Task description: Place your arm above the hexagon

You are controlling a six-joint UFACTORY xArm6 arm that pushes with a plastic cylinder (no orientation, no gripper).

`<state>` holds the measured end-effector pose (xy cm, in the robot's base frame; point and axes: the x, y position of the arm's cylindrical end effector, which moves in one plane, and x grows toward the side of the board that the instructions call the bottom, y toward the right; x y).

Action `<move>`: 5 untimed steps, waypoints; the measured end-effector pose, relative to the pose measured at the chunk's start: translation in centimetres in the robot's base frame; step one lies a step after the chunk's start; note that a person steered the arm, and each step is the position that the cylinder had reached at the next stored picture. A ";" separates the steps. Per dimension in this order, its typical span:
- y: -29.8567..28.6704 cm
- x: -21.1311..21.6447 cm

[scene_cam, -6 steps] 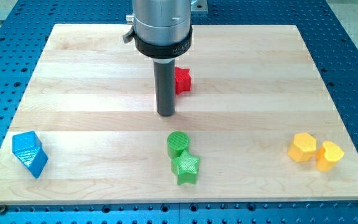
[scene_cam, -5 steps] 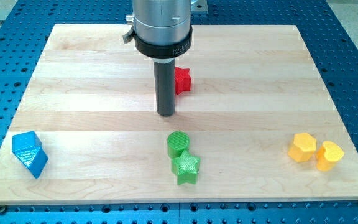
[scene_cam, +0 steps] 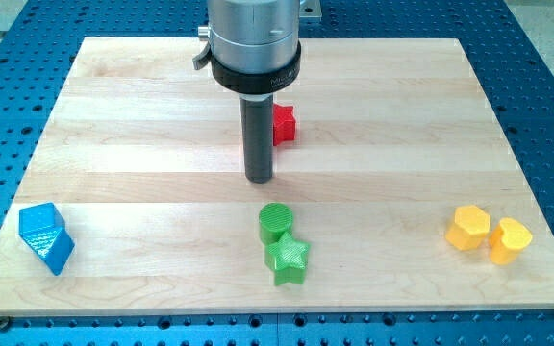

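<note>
My tip [scene_cam: 259,179] is resting on the pale wooden board [scene_cam: 113,144] near its middle, just beside the red star-like block [scene_cam: 284,124] and above the green round cylinder block [scene_cam: 277,221], which is touching the green star block [scene_cam: 288,260]. The yellow hexagon block [scene_cam: 469,228] is sitting well apart at the view's right, apparently touching a yellow heart-like block [scene_cam: 510,240]. So the approach is looking barely begun. I am carrying no gripper and holding nothing. No containers are showing. A blue angular block [scene_cam: 45,236] is lying far left.

Red block [scene_cam: 285,124] half behind rod [scene_cam: 259,135]
</note>
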<state>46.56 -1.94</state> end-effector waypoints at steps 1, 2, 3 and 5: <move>-0.1 0.8; -1.8 1.2; -0.1 1.2; 18.7 -0.2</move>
